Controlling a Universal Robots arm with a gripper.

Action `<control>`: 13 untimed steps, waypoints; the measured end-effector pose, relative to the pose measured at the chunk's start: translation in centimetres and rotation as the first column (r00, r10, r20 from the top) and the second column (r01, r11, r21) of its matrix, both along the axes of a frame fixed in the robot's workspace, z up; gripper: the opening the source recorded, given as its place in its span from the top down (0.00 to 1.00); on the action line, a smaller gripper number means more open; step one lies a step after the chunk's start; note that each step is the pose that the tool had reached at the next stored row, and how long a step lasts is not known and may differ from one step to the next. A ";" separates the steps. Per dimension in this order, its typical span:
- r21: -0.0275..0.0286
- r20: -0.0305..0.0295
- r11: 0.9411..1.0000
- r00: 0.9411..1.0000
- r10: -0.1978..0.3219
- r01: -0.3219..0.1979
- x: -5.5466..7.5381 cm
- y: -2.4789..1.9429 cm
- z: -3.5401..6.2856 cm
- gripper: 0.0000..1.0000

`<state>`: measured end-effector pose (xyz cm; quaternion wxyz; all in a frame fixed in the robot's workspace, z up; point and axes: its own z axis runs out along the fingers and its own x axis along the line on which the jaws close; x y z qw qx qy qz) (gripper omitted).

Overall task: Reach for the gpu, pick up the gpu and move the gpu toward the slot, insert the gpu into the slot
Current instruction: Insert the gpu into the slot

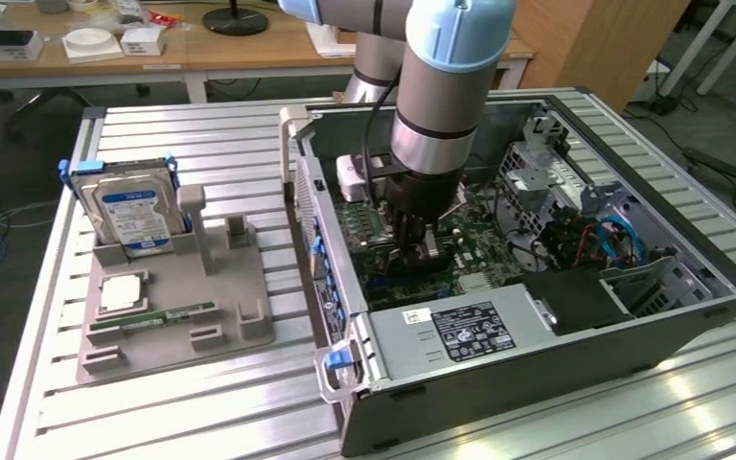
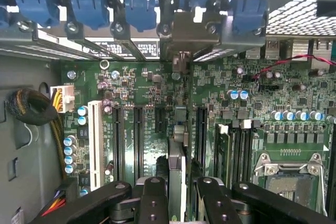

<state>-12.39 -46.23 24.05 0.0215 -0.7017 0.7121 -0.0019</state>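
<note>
Nearest in the wrist view: black fingers (image 2: pixel 152 198) of the gripper (image 2: pixel 177 195), partly closed and clamped on the gpu (image 2: pixel 177 174) — thin card seen edge-on, standing upright over the green motherboard (image 2: pixel 147 93). Silver end bracket of the card up against the rear wall of the case, under a row of blue plastic latches (image 2: pixel 94 9). Card edge lined up over a long narrow black slot (image 2: pixel 179 129), apparently down into it; seating depth not clear. Parallel black slots (image 2: pixel 137 135) on either side, one white slot (image 2: pixel 96 142), round blue-topped capacitors (image 2: pixel 69 153), a square silver processor socket (image 2: pixel 289 174), a braided black cable bundle (image 2: pixel 29 106).

From the exterior view, different facts: arm (image 1: pixel 451 86) in grey and pale blue reaching straight down into the open black computer case (image 1: pixel 535 374), gripper (image 1: pixel 417 244) low among the boards, card itself hard to make out. Case on a ribbed aluminium table (image 1: pixel 189 129). Further toward the exterior view's left, a grey plastic holder (image 1: pixel 176 316) with a boxy silver drive (image 1: pixel 131 211) and a small green memory stick (image 1: pixel 170 314).
</note>
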 end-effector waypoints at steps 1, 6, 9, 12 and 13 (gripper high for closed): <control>0.000 0.000 1.000 1.000 0.000 0.000 0.0 -0.01 0.03 0.74; -0.001 0.000 1.000 1.000 0.000 0.000 0.0 -0.01 0.09 0.74; -0.001 0.000 1.000 1.000 0.000 0.000 0.0 -0.01 0.10 0.74; -0.001 0.001 1.000 1.000 0.000 0.000 0.1 0.00 0.10 0.74; -0.001 0.000 1.000 1.000 0.000 0.000 0.2 0.00 0.10 0.74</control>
